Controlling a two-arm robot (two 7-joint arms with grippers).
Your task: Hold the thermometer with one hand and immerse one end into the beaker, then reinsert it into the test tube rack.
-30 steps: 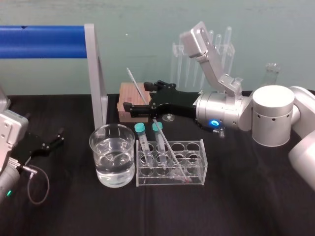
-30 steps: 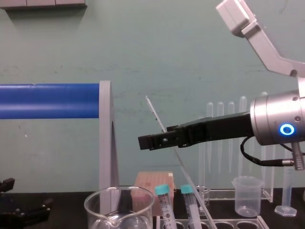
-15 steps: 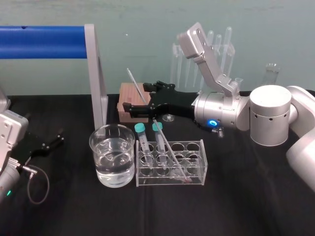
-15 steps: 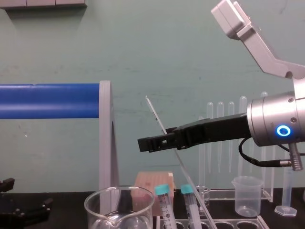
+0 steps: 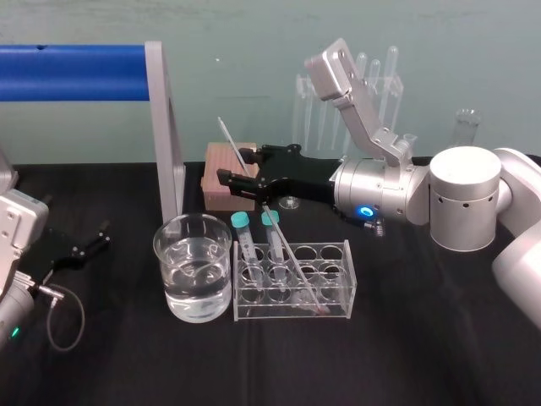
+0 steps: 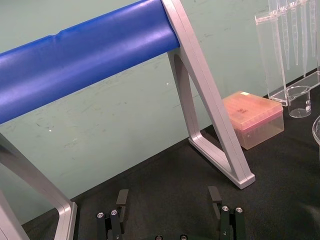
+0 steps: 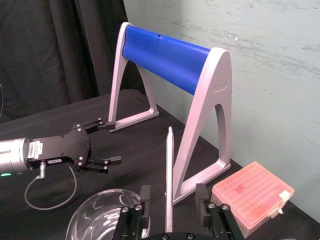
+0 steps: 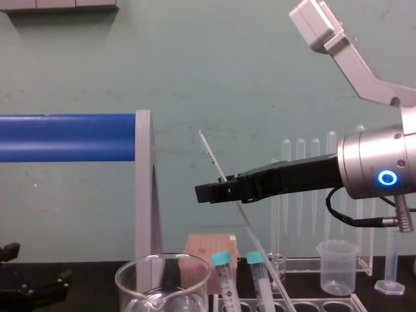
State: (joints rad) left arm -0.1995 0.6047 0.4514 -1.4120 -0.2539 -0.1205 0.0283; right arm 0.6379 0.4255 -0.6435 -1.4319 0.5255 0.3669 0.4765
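**Where is the thermometer?**

The thermometer [image 8: 209, 151] stands in the test tube rack [image 5: 342, 283], bulb end down near the rack's floor. Its stem leans up and back toward my left, just beside two teal-capped tubes [image 5: 241, 222]. I can't tell which hole it passes through.

**And your hand?**

My right hand [image 5: 243, 169] reaches in level above the rack. Its two fingers are spread, one on each side of the stem, with a gap on both sides, so nothing is pinched yet. I bracket the stem high up, well above the rack. I judge that a high hold leaves the long lower part free to go down into the water.

**Why come in from the side?**

The stem tilts, and a level hand crosses it cleanly. It also keeps my wrist away from the tubes.

**And the beaker?**

The beaker [image 5: 162, 258] sits on the counter [image 5: 380, 355] just to the left of the rack, with water partway up. I think it is that close to keep the carry short: lift, shift left, dip, come back.

**What about your other hand?**

My left hand [image 7: 106, 141] lies low by the counter, well off to the left. Its fingers are spread and it holds nothing.

**What does the next move need?**

A gentle close. This is thin, smooth glass: too much force could crack it, and too little could let it slide. After that I would lift along its own tilt, so it doesn't lever against the edge of the hole.
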